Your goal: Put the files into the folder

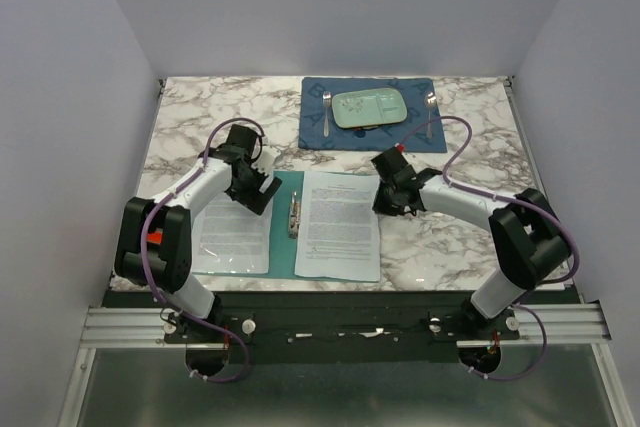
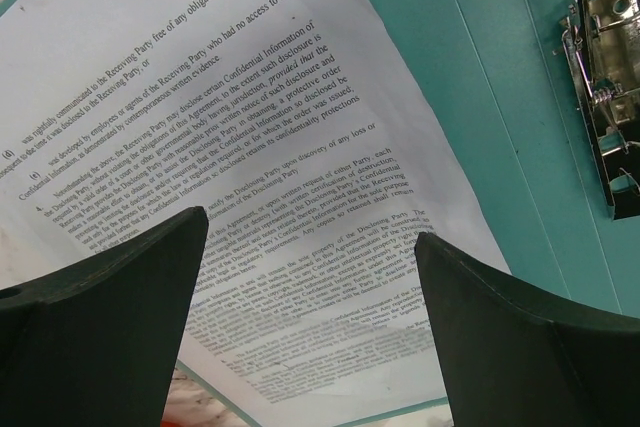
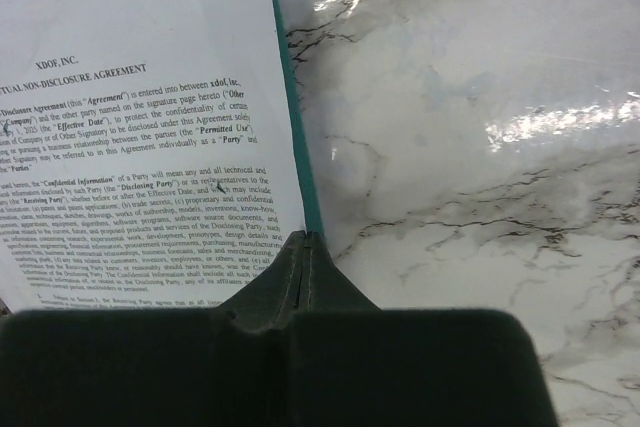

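Observation:
The teal folder lies open at the table's near edge, with a metal clip on its centre crease. One white printed file lies on its left leaf and another on its right leaf. My left gripper is open and empty above the left file, with bare folder and the clip to the right. My right gripper is shut, its tips at the folder's right edge beside the right file. I cannot tell whether it pinches the edge.
A dark blue placemat at the back holds a pale green plate, with a fork on its left and another piece of cutlery on its right. Bare marble table lies right of the folder.

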Robot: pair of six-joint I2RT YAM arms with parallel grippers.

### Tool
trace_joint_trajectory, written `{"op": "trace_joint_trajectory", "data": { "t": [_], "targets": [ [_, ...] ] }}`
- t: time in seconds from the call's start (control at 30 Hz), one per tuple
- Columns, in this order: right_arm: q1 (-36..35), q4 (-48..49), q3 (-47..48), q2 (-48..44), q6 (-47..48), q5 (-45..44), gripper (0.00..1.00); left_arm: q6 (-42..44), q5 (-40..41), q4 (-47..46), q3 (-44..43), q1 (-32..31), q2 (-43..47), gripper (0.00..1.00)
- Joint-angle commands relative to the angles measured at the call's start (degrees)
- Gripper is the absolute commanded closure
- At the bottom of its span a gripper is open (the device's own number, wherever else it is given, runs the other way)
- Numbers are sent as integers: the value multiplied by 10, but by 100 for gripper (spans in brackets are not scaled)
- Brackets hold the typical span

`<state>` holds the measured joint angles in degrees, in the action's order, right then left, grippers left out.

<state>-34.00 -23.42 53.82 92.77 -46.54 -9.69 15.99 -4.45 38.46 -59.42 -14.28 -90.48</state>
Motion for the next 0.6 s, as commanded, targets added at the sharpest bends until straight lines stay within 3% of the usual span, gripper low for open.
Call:
{"op": "trace_joint_trajectory", "data": {
  "t": [0.0,0.57],
  "targets": [
    [-12,6,27,20,-6,8,99,-3,12,-9,10,-2,-1,1],
    [-27,0,50,43,-28,10,100,4,15,-19,24,-2,5,1]
  ]
}}
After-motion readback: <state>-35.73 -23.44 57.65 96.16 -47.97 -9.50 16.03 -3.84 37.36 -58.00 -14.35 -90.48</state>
